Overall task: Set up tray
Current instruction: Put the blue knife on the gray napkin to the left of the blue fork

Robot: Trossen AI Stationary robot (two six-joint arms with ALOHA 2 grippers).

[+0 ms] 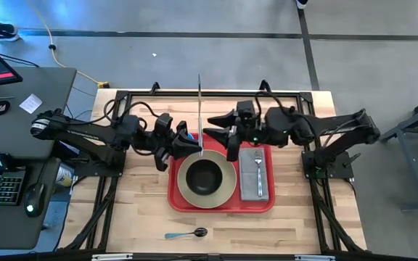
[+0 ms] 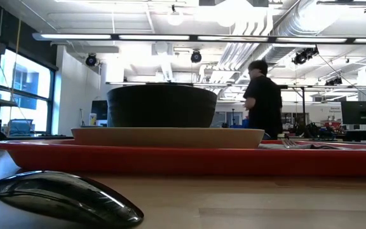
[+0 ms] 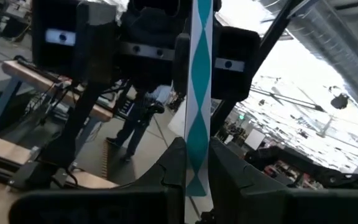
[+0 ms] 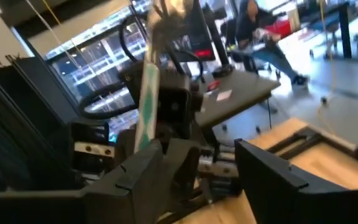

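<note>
Item: tray (image 1: 221, 205), red, tabletop centre, long axis 3-to-9 o'clock, at 6 o'clock from both claws. Left claw (image 1: 194, 147) clenched on a striped strip (image 3: 197, 93), upright at the tray's 12 o'clock rim; right claw (image 1: 227, 145) released, equally near.

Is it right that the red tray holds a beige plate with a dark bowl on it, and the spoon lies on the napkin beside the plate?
Not quite. On the napkin lies a fork, not the spoon. The spoon lies off the red tray, on the bare table in front of it, as the high view shows. The beige plate with the dark bowl is on the tray as you say.
</note>
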